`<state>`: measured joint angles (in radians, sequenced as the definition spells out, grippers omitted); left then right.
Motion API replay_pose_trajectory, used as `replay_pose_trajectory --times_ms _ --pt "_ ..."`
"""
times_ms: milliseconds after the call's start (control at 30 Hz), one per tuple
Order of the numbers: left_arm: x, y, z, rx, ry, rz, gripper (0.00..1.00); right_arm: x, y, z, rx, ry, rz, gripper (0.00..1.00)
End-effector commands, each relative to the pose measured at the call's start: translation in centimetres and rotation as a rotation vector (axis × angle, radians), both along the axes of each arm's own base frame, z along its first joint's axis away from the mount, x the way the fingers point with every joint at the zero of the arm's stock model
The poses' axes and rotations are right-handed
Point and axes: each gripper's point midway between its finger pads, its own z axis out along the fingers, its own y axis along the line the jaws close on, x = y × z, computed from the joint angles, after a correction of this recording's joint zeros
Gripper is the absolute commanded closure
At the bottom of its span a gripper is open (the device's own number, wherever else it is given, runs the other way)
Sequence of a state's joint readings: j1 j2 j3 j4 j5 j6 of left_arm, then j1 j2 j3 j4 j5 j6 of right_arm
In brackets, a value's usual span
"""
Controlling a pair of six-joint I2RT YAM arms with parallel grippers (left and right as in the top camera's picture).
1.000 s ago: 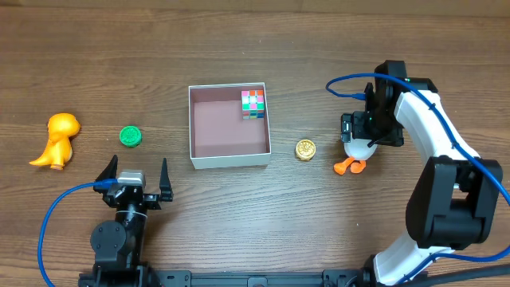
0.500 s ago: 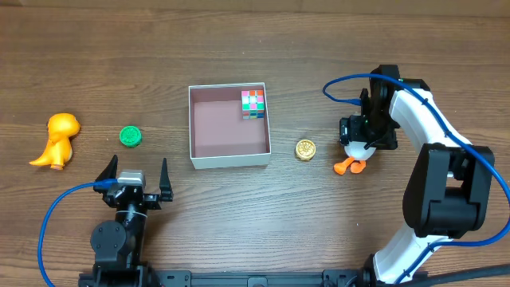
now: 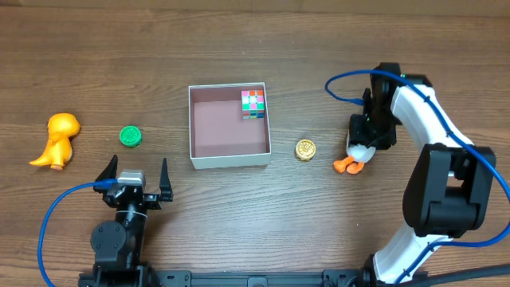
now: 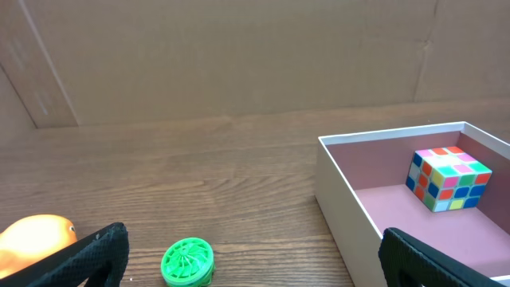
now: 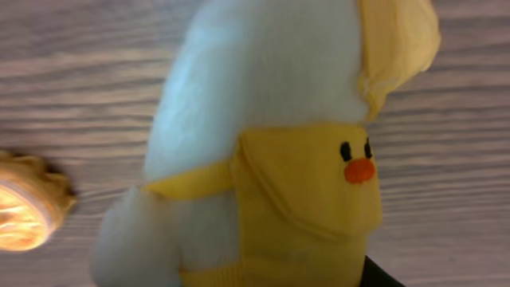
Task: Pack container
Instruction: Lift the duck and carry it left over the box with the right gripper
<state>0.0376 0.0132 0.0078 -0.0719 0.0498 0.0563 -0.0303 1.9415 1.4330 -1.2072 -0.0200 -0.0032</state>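
The container (image 3: 229, 162) is a square white-walled box with a pinkish floor at mid-table, holding a colourful cube (image 3: 253, 104) in its far right corner. The left wrist view shows the container's wall (image 4: 343, 199) and the cube (image 4: 446, 177). A white plush penguin (image 3: 356, 153) with orange feet lies to the right. My right gripper (image 3: 368, 131) sits over its body, jaws drawn in against it. Up close, the penguin (image 5: 271, 119) fills the right wrist view, hiding all but one dark finger (image 5: 381, 277). My left gripper (image 3: 134, 174) rests open near the front edge.
A gold coin-like disc (image 3: 305, 149) lies between the container and the penguin. A green ribbed disc (image 3: 131, 136) and an orange dinosaur (image 3: 56, 140) sit at the left. Between the left fingers, the disc (image 4: 188, 262) lies on the table with the dinosaur (image 4: 32, 239) beside it.
My right gripper's jaws have drawn in around the penguin's body over the last second. The left arm and the other objects have not moved.
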Motion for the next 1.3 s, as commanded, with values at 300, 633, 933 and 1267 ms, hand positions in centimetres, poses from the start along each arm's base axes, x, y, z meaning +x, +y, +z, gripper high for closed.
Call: replay_pose_trajectory --times_ms 300,633,933,1267 --pt "0.0 -0.1 -0.1 0.014 0.001 -0.01 0.0 6.2 8.3 15.6 0.396 -0.275 0.06 0.62" --pt "0.0 -0.1 -0.1 0.014 0.001 -0.01 0.0 3.7 19.4 20.1 0.492 -0.329 0.342 0.61" --pt "0.0 -0.1 -0.1 0.014 0.001 -0.01 0.0 2.3 25.2 18.5 0.346 -0.388 0.539 0.56" --pt "0.0 -0.1 -0.1 0.014 0.001 -0.01 0.0 2.4 27.0 11.9 0.319 -0.265 0.564 0.56"
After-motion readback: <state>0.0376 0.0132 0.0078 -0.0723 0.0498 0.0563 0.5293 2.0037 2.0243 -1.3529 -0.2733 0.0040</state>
